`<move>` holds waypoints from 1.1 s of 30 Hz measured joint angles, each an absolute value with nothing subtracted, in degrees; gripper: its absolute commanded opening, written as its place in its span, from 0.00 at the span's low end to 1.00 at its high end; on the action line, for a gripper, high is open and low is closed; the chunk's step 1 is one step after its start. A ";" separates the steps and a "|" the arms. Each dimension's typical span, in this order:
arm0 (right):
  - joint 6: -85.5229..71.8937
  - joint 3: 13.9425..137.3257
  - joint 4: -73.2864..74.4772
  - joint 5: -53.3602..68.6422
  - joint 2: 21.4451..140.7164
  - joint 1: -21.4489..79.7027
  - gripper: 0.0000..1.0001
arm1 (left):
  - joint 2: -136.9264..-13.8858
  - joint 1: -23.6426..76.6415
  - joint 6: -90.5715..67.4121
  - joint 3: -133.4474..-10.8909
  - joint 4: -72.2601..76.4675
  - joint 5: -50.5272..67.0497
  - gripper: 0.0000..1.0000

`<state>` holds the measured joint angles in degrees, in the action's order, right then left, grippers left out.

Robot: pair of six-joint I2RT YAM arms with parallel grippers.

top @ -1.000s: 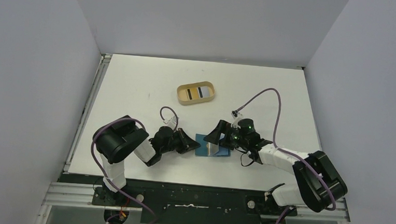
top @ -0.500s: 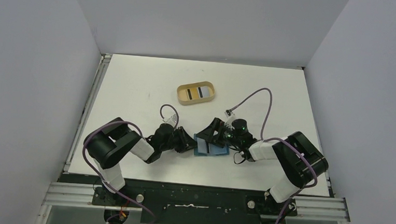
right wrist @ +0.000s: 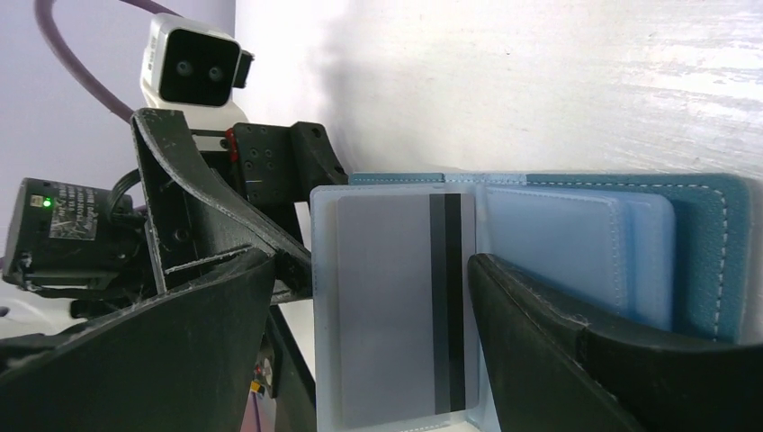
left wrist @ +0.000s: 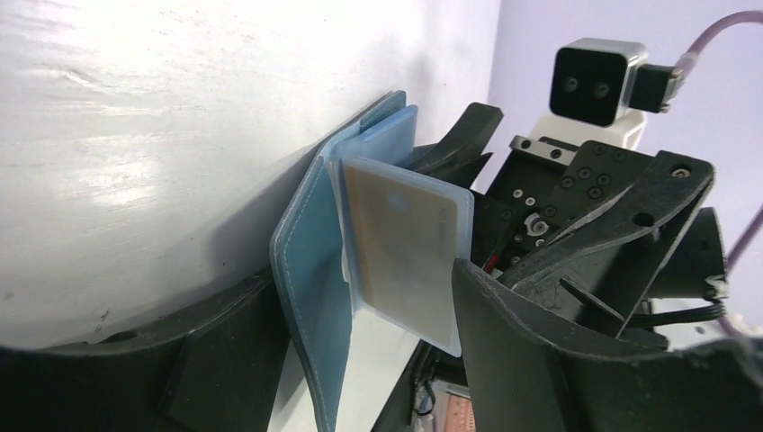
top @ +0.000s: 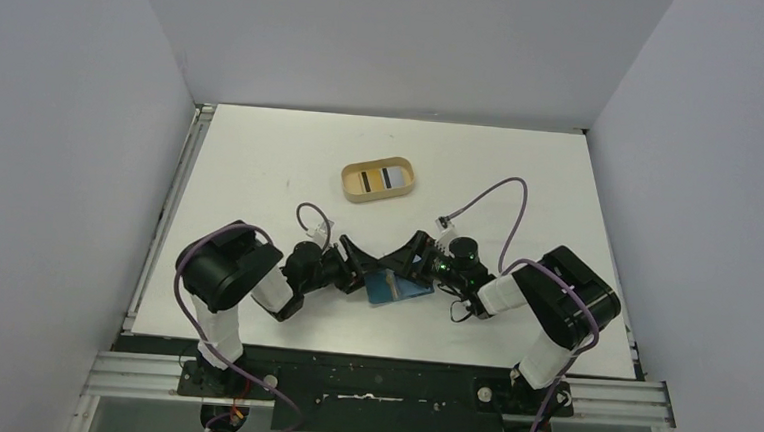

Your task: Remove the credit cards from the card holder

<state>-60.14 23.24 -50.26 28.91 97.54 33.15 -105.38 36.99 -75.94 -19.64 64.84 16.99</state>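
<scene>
The card holder (top: 394,290), a teal wallet, lies open on the white table between both arms. In the left wrist view its teal cover (left wrist: 310,297) stands on edge, and a clear leaf with a pale credit card (left wrist: 405,243) fans out beside it. My left gripper (left wrist: 369,306) is open, with cover and leaf both between its fingers. From the right wrist, the credit card (right wrist: 396,306) shows a black stripe inside the leaf, with light blue pockets (right wrist: 558,252) beside it. My right gripper (right wrist: 371,270) is open, one finger on each side of that leaf.
A tan oval tray (top: 352,186) stands further back on the table, with striped cards lying in it. The two grippers (top: 385,261) nearly meet tip to tip over the wallet. Purple cables loop above both wrists.
My left gripper has gone from shut to open. The right arm has folded in and slid left, keeping its gripper over the wallet, which has shifted slightly left and turned.
</scene>
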 measured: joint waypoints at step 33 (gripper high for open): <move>-60.99 21.56 -51.88 25.04 96.84 33.80 0.80 | -101.41 37.54 -78.30 -11.68 67.61 13.43 0.40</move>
<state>-60.99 21.56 -51.88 25.04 96.84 33.80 -101.41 37.54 -78.30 -11.68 67.61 13.43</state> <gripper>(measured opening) 0.801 0.489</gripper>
